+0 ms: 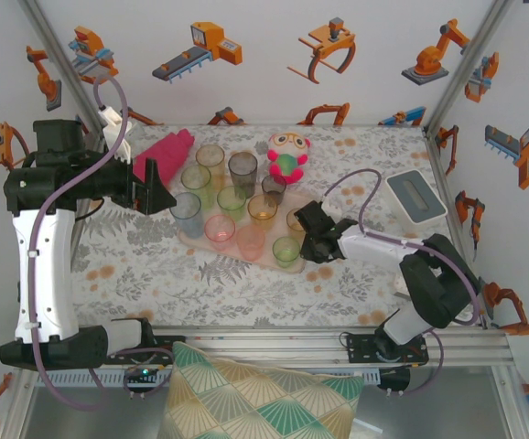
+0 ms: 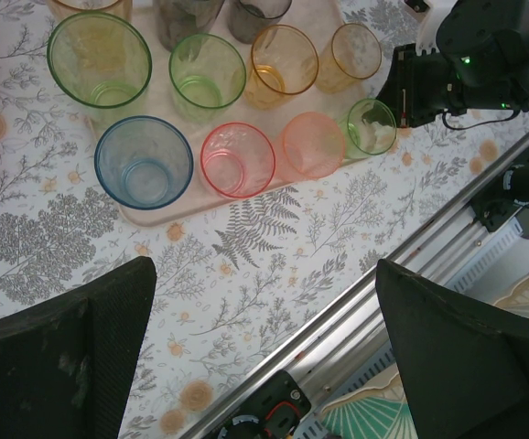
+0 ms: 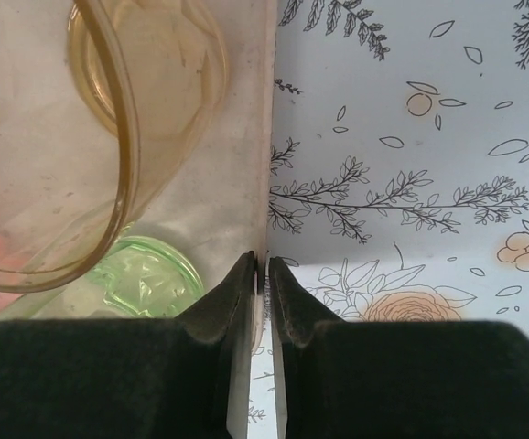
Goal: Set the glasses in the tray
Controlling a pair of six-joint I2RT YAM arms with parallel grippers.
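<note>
I'm seeing the right gripper (image 3: 264, 274) pinching the rim of the tray (image 3: 228, 192) at its right edge, with the jaws nearly together on it. The glasses (image 1: 231, 201) are standing on the tray in the middle of the table (image 1: 155, 283). The left gripper (image 2: 264, 338) is hovering wide open beside the tray's left edge.

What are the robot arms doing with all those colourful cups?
The glasses are standing on the tray. The right gripper is pinching the tray's rim at its right-hand edge, close to an amber glass. The left gripper hangs wide open above the table beside the tray, holding nothing.
</note>
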